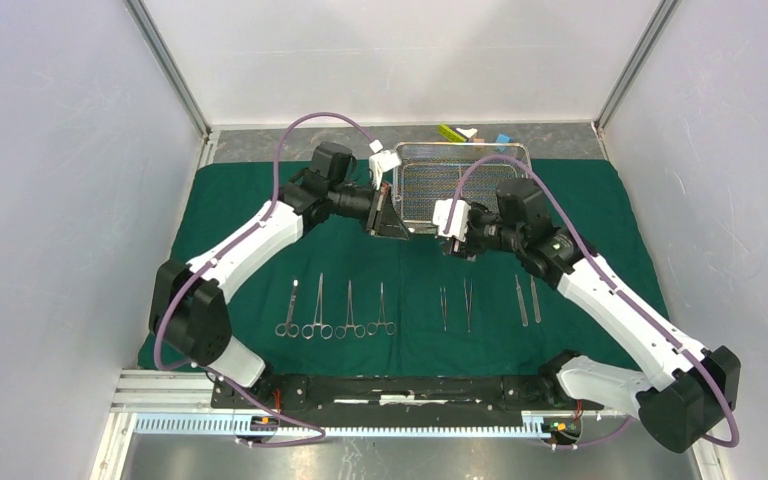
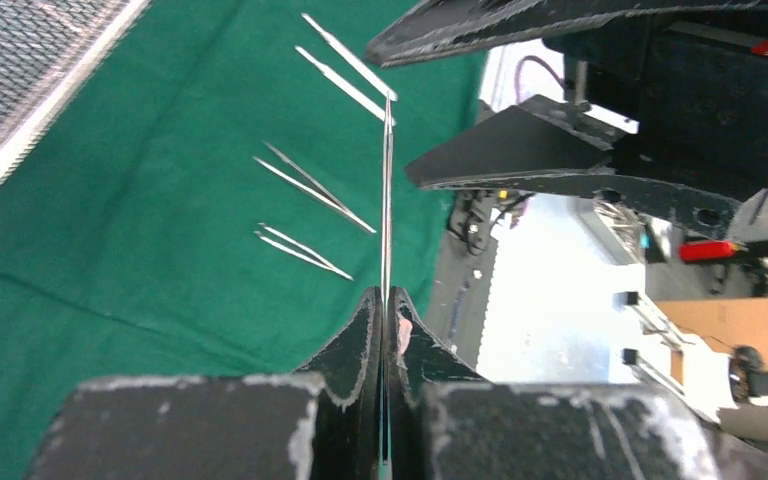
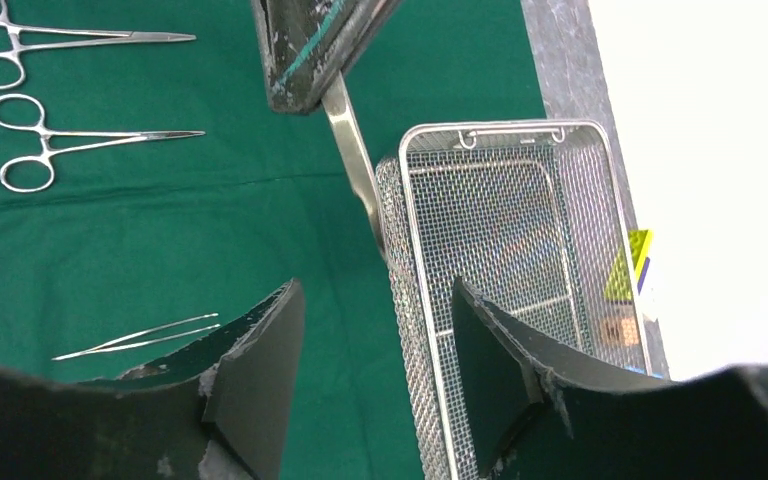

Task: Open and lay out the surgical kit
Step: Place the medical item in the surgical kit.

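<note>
Jaws of the left gripper point(image 2: 385, 305) are pressed shut on a slim steel tool point(image 2: 387, 190), which stands straight out from between the fingertips and shows only its thin edge in the left wrist view. Its free end reaches to the mouth of the right gripper point(image 3: 375, 290), whose jaws stand well apart and hold nothing; I cannot tell if the end touches either finger. Both grippers meet tip to tip above the cloth point(image 1: 260, 190), which is dark green and lies spread under them. Just beyond the right jaws, and beside the tool's end, is the wire-mesh tray point(image 3: 505, 128), standing flat on the cloth with no instrument visible inside. Past the far side of the tray lie some small blocks point(image 1: 452, 132), off the cloth. On the near side of the left jaws four ring-handled clamps point(image 1: 332, 312) lie in a row, parallel and apart. On the near side of the right jaws two tweezers point(image 1: 468, 305) and two scalpel handles lie in a similar row.
</note>
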Controlling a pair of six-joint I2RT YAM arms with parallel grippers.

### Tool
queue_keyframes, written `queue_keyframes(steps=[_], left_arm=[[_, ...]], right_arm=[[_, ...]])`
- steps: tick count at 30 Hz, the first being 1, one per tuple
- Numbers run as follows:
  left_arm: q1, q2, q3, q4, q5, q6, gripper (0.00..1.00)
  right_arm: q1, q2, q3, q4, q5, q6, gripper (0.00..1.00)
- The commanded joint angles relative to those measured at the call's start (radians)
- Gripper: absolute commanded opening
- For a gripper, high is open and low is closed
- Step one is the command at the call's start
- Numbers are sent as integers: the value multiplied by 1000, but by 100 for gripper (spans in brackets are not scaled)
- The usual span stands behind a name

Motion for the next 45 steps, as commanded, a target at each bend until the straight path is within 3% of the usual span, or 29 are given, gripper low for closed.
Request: queue_keyframes(steps=[1,6,11,18,27,36,45], left_arm=[[-3,-77,-12,-17,-171,146,2],[-4,-161,-102,96,-369,203,2],[-6,-251,-243,261,-473,275,2],[-44,-315,-311,280,-567,398,2],[-85,-362,-334,262,-593,564,2],[-106,-390,-378,269,-591,676,2],[-112,-410,-387,241,-512,729,2]], right_arm=[[-9,-29,54,20,81,96,65],[-66,-32,99,72,107,289,69],[-209,1,89,185,-89,582,70],[-262,94,-51,515,-374,969,70],[-261,233,-227,1010,-526,1398,69],[-245,336,-290,1244,-565,1566,69],[-206,429,-273,1325,-591,1622,66]])
